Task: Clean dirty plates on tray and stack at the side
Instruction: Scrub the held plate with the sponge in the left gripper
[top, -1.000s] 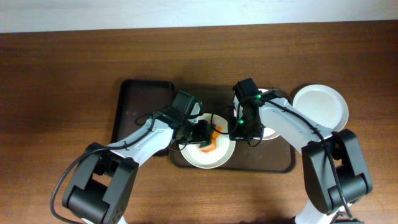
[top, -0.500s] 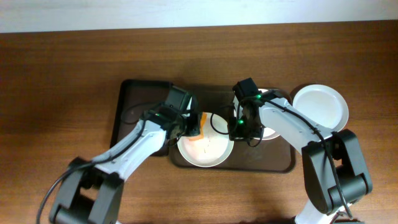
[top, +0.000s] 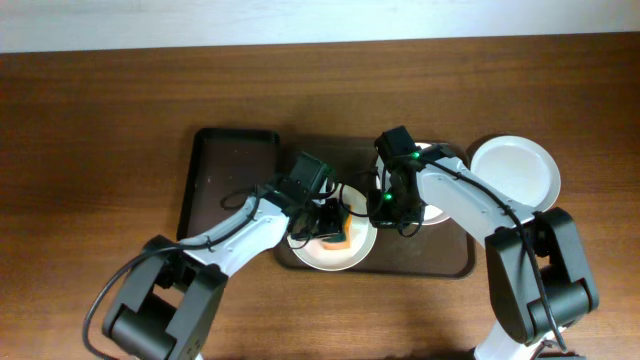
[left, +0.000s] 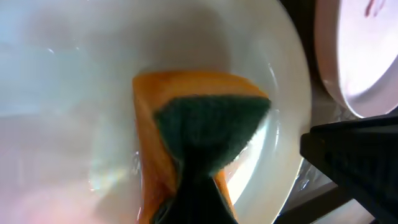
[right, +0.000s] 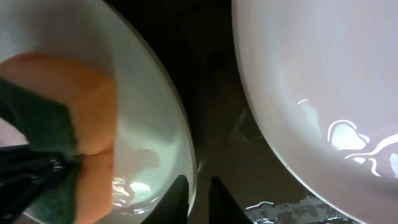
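Overhead, the left claw (top: 333, 218) is clenched on an orange-and-green sponge (top: 338, 235), pressed into the leftmost plate (top: 320, 256). That plate lies toward 7 o'clock on the brown tray (top: 440, 265). The right claw (top: 385, 208) straddles the plate's rim at about 2 o'clock. The plate looks glazed and wet, so probably slippery, stiff and breakable. The rim is the best hold, though scrubbing could twist it loose.
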